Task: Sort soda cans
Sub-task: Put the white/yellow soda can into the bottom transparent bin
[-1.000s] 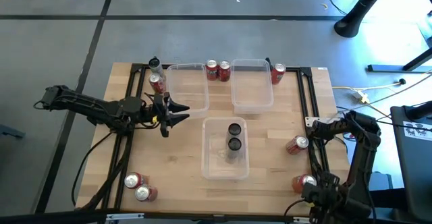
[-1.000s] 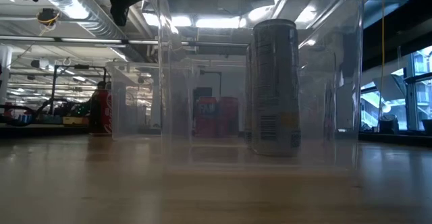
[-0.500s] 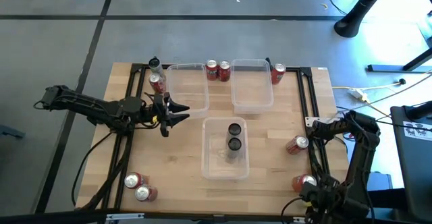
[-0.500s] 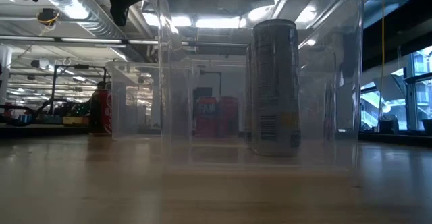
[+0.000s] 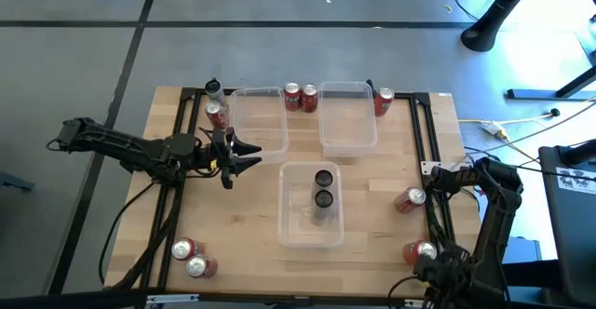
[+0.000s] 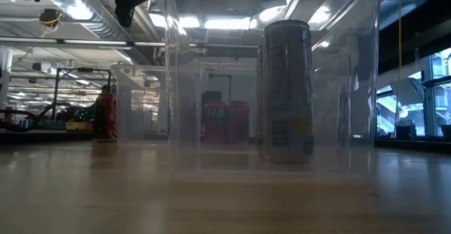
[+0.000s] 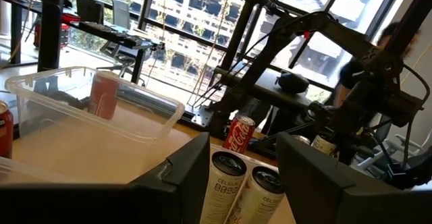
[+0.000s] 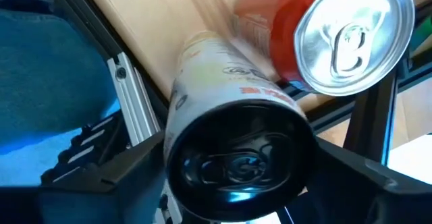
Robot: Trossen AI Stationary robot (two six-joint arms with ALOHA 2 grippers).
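Note:
My right gripper [image 8: 239, 163] points down at the table's right edge [image 5: 436, 181], shut on a pale soda can with a dark top [image 8: 236, 153]; my wrist hides that can in the high view. A red can [image 8: 337, 35] stands upright next to it [image 5: 410, 199]. Two dark-topped cans [image 5: 323, 189] stand in the near clear bin [image 5: 291, 225]. My left gripper [image 5: 244, 155] hangs open and level, left of the bins, with nothing between its fingers [image 7: 243, 150]. More red cans stand along the far edge [image 5: 301, 97] and at the near corners. My right gripper has the pale can between its two fingers, one finger [image 8: 128, 170] on each side of the can's upper wall [image 8: 177, 126] just under the dark top. The fingers come from above, pointing down. The can stands nearly upright; its foot is hidden.
Two clear bins [image 5: 259, 123] [image 5: 347, 118] with nothing in them stand at the far middle. Black frame rails [image 5: 421, 141] run along the table's left and right sides. Red cans stand at the near left [image 5: 191, 258] and near right [image 5: 419, 251]. A dark can [image 5: 213, 88] stands far left.

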